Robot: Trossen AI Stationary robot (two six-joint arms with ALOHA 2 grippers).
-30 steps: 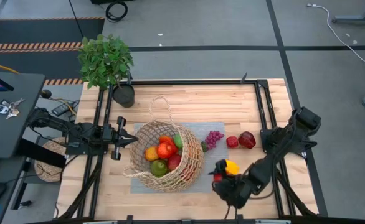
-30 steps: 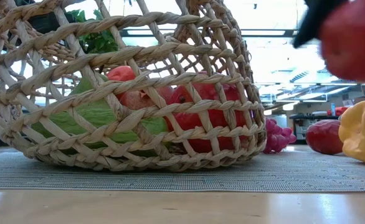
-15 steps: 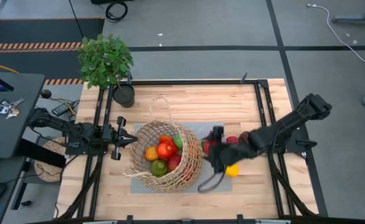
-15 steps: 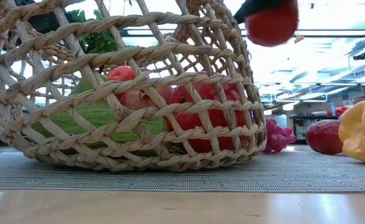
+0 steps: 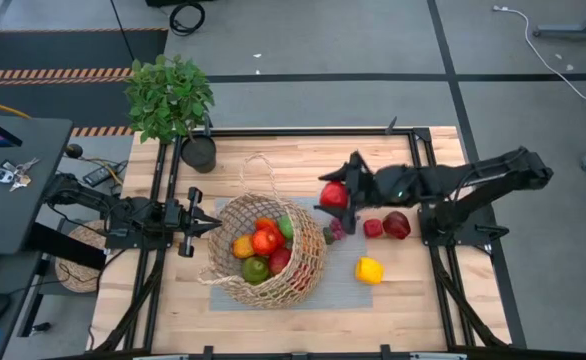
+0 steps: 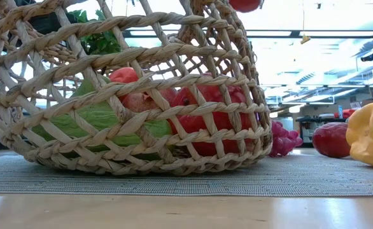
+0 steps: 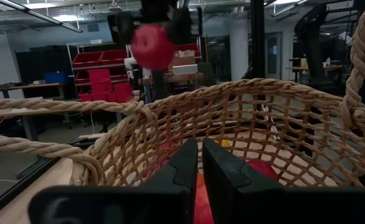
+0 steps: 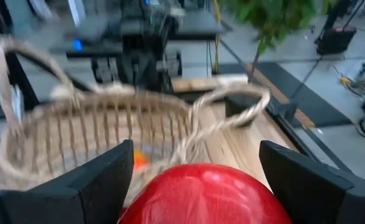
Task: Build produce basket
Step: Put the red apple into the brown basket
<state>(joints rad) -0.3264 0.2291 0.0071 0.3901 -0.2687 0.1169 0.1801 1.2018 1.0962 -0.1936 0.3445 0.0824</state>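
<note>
Carrying a red fruit (image 5: 334, 195) clamped between its fingers, the right tool (image 5: 341, 193) hangs just beside the basket (image 5: 266, 250) on the counter (image 5: 303, 160) (left tool (image 5: 209, 226) waits, pinched together, at the rim), and next must move over the opening and let go.

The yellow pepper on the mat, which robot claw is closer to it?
The right claw. It hangs above the table holding a red fruit, up and away from the yellow pepper. The left claw sits shut at the wicker basket's far side, much farther off.
</note>
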